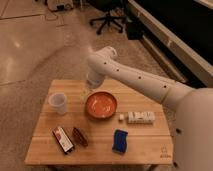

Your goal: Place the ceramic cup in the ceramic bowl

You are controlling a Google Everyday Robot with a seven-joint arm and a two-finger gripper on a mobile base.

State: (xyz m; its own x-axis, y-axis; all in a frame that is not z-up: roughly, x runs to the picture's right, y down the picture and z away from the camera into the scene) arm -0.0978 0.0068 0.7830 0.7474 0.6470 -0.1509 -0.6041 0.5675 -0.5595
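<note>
1. The gripper hangs at the end of the white robot arm, above the rear-left part of the light wooden tabletop. It sits just beside the rear-left rim of the bowl. It holds nothing, but whether it is open or closed cannot be determined.
2. The small pale white handleless ceramic cup stands upright near the left edge of the tabletop, apart from the gripper and outside the bowl.
3. The wide, shallow, orange-red ceramic bowl rests near the centre of the tabletop, to the right of the cup.
4. In front lie 3 items: a flat red-and-black rectangular packet, a dark red boat-shaped object and a blue rectangular sponge.
5. A white oblong pack lies right of the bowl.
</note>
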